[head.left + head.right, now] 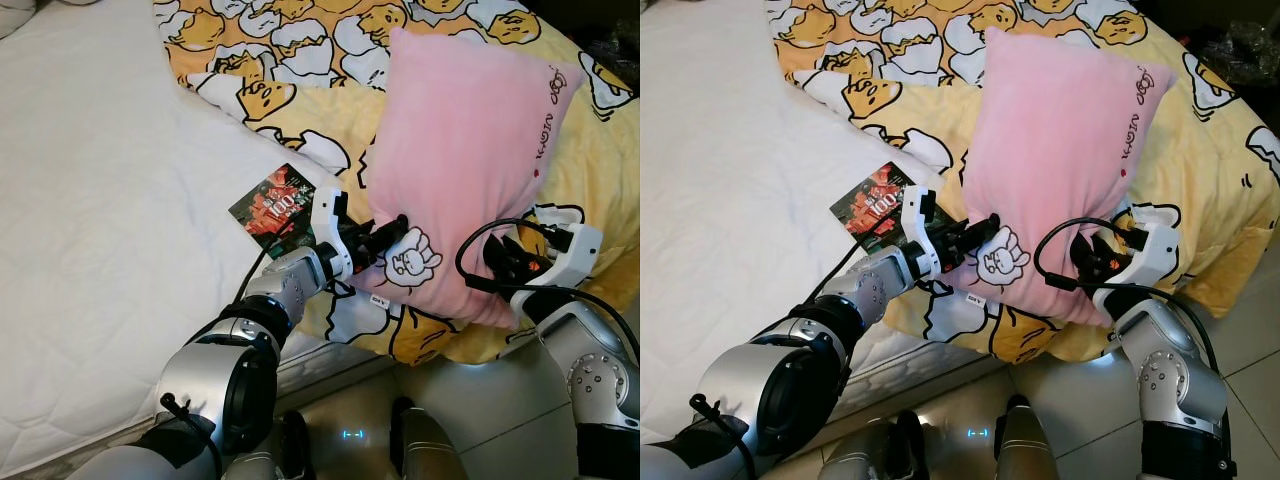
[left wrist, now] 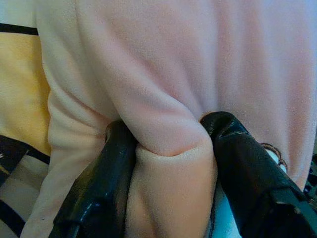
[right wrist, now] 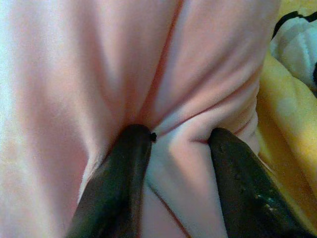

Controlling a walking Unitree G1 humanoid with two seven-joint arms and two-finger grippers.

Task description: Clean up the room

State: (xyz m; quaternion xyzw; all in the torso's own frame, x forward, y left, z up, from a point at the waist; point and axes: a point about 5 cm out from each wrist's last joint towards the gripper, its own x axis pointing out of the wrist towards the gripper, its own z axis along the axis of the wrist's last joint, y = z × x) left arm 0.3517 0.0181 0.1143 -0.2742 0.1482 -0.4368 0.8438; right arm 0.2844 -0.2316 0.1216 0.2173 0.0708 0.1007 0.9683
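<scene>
Pillow (image 1: 460, 160) lies pinched at both near corners. Left pincer (image 1: 385, 240) and right pincer (image 1: 505, 262) clamp its pink fabric while it rests on the bed (image 1: 90, 200).

The pillow (image 1: 460, 170) lies on the quilt (image 1: 330, 120), which covers the right part of the bed (image 1: 90, 230). A booklet (image 1: 272, 210) lies on the bed at the quilt's left edge, just left of the pillow. The left hand (image 1: 392, 237) pinches the pillow's near left corner; the right hand (image 1: 505, 262) pinches its near right edge. Floor (image 1: 480, 400) lies before the bed.
</scene>
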